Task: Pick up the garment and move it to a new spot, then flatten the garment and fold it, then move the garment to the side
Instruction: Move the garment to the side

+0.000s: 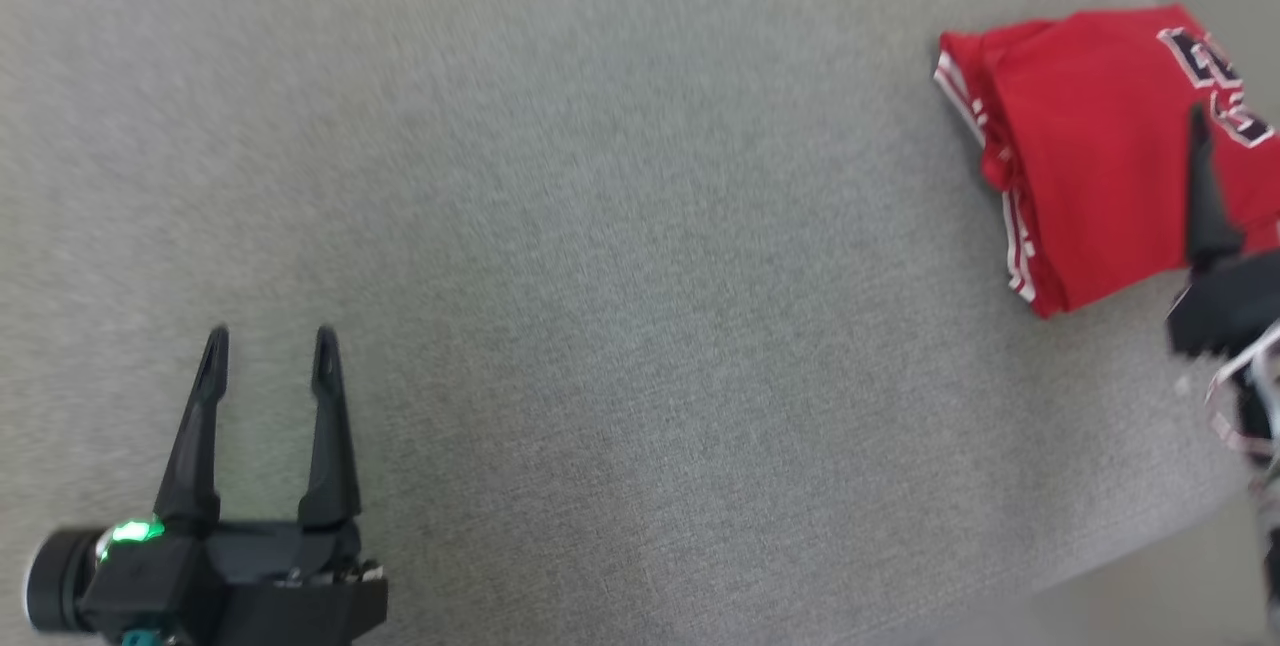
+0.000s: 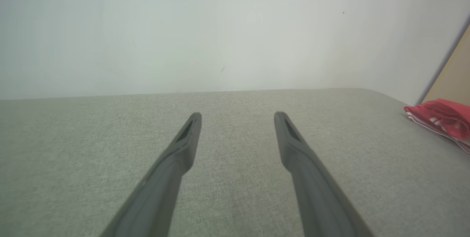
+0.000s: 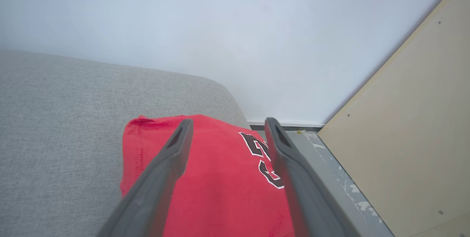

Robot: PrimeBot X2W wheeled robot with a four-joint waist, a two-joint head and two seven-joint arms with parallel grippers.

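Observation:
The garment (image 1: 1100, 156) is a red jersey with white striped trim and dark lettering, folded into a compact block at the far right of the grey fabric surface (image 1: 600, 276). It also shows at the right edge of the left wrist view, as the red garment (image 2: 440, 119). My right gripper (image 3: 227, 128) hovers over the garment (image 3: 220, 185), open, with nothing between its fingers; in the head view one dark finger (image 1: 1205, 186) crosses the jersey. My left gripper (image 1: 270, 341) stands open at the lower left, far from the garment, over bare fabric.
The grey surface ends in a rounded corner just beyond the garment, with a grey floor strip (image 3: 330, 178) below. A pale wooden panel (image 3: 415, 130) stands to the right. A white wall (image 2: 220, 28) runs behind the surface.

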